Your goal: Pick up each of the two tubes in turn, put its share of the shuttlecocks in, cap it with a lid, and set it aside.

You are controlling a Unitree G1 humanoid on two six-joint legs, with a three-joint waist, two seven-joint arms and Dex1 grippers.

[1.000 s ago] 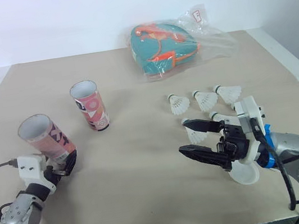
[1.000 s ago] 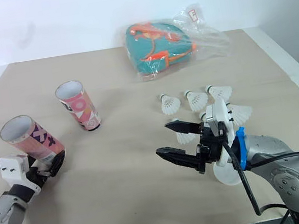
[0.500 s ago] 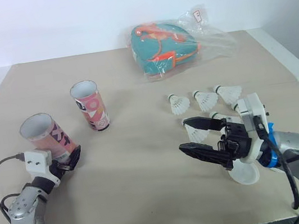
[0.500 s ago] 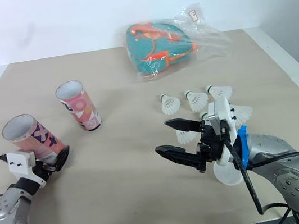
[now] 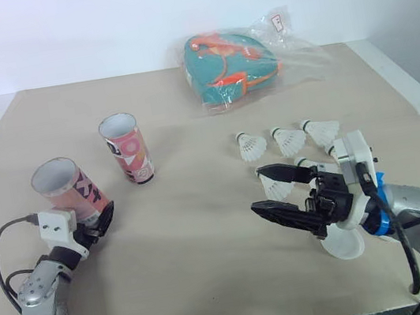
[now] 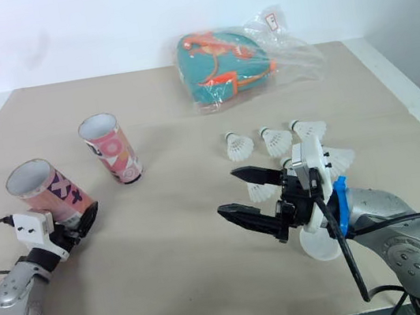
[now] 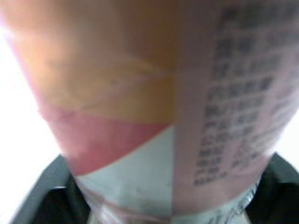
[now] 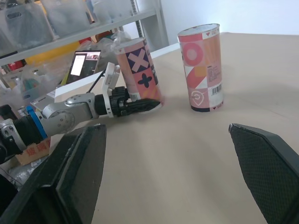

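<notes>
Beige table [image 5: 213,277]: left gripper [image 5: 98,221] grips a tilted, open-topped pink patterned tube [image 5: 70,189].

Teal/orange bag [image 5: 225,63] in clear plastic sits nr far edge of beige table [image 5: 199,239].

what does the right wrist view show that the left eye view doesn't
Right wrist view, not left eye view: shelving with storage bins and a lit screen beyond the table, plus the barcode on the upright tube. Left eye view, not right wrist view: the shuttlecocks, the bagged teal and orange item and a white lid under the right arm. Shared: the table, the upright tube, the tilted tube clamped in the left gripper, and the right gripper, open.
</notes>
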